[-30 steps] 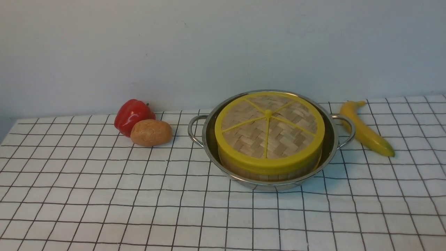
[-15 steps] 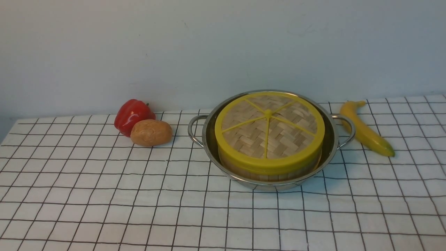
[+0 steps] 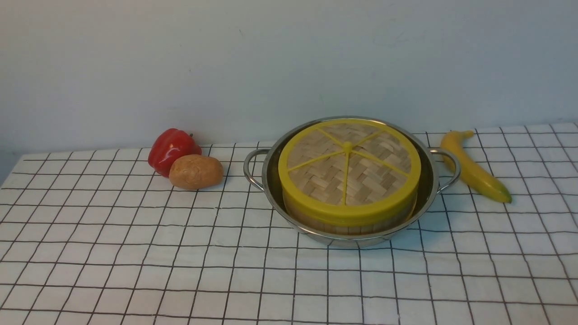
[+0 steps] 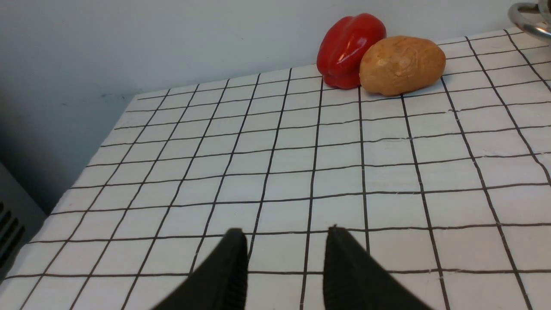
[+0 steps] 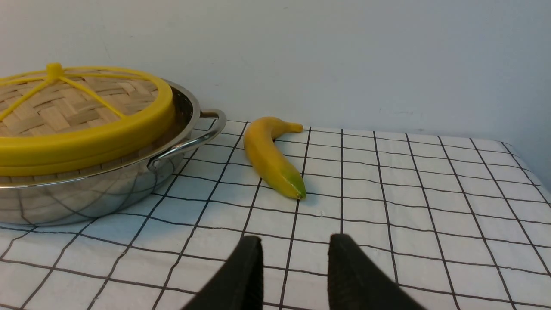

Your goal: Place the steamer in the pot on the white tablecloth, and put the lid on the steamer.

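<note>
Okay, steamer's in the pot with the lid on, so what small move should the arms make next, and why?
Probably none beyond holding back: the lid sits level on the steamer inside the pot, and both the left gripper and right gripper are open, empty, over bare white tablecloth.

The pot (image 3: 431, 192) is polished, mirror-bright steel, and the lid (image 3: 347, 169) is matt woven bamboo with a smooth yellow plastic-looking rim. The white tablecloth (image 3: 135, 253) is matt, slightly creased cloth. Ahead of the left tool (image 4: 286, 241), the pepper (image 4: 348, 49) shines glossy beside the dull, rough-skinned potato (image 4: 402, 64).
</note>
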